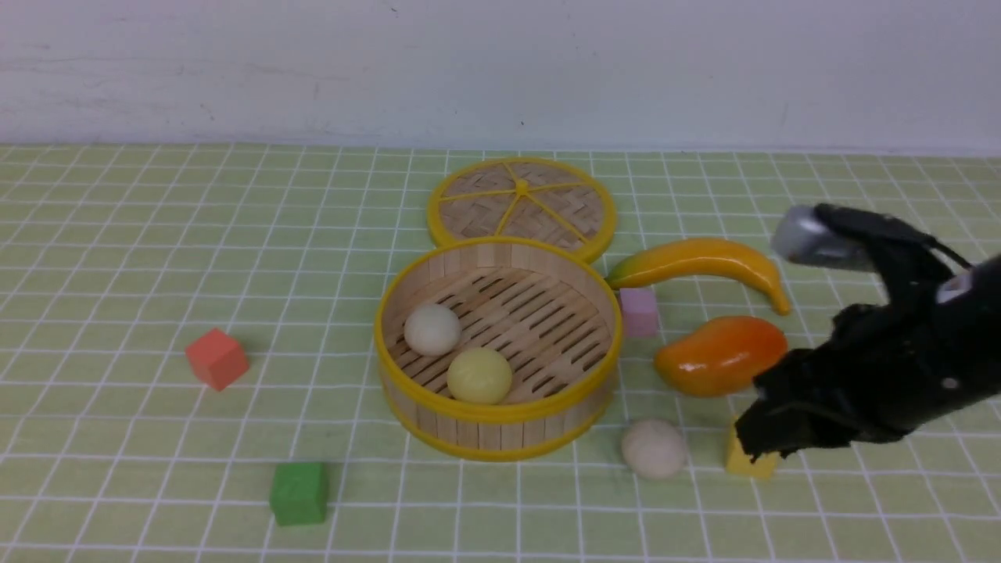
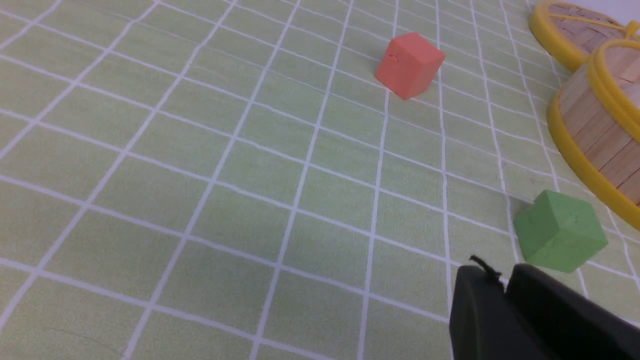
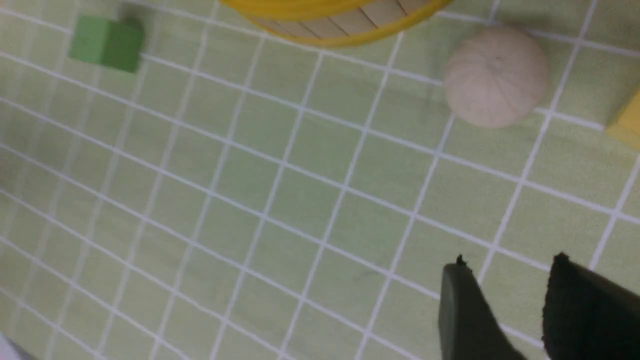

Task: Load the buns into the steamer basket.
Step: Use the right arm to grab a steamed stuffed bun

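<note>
- Left gripper (image 2: 502,280): fingers nearly pressed together, nothing grasped.
- Steamer basket (image 1: 500,418): stood mid-cloth (image 1: 156,274); contained white bun (image 1: 432,329) and yellow bun (image 1: 479,374).
- Third bun (image 1: 654,448): lay outside, just right of basket.
- Right gripper (image 3: 507,272): fingers spread, empty, near third bun.

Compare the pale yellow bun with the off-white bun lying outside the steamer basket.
Colour: the pale yellow bun is yellowish, the outside bun off-white. Place: the pale yellow bun sits on the floor inside the steamer basket; the outside bun lies on the checked cloth, between the basket and a yellow cube. State: the pale yellow bun is delivered, the outside bun is not. Both are small round balls of similar size.
</note>
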{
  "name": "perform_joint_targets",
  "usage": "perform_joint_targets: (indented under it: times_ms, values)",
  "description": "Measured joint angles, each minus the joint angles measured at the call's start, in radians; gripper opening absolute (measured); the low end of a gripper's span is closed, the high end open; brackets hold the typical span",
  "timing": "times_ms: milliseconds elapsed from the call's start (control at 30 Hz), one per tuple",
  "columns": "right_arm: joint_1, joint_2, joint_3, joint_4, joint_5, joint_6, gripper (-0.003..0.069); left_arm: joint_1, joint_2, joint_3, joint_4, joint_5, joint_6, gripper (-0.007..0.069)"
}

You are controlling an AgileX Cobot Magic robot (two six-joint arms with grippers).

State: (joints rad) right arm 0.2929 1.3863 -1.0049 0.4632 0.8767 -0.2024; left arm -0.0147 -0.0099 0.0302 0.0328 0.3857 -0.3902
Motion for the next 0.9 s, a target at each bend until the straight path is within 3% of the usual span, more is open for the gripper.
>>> perform_joint_targets:
  times_ms: [67,200,333,900]
  values:
    - [0.09,0.07,-0.067,-0.17,-0.001,0.136,0.0241,0.0,0.0,0.0,0.0,0.0,0.0,0.0074]
    - [0.189,0.161,-0.146,-0.368,-0.009,0.294,0.0241,0.0,0.0,0.0,0.0,0.0,0.0,0.0074]
    - [0.243,0.247,-0.201,-0.487,-0.046,0.391,0.0241,0.0,0.0,0.0,0.0,0.0,0.0,0.0077]
    - [0.245,0.437,-0.223,-0.526,-0.177,0.446,0.0241,0.0,0.0,0.0,0.0,0.0,0.0,0.0092]
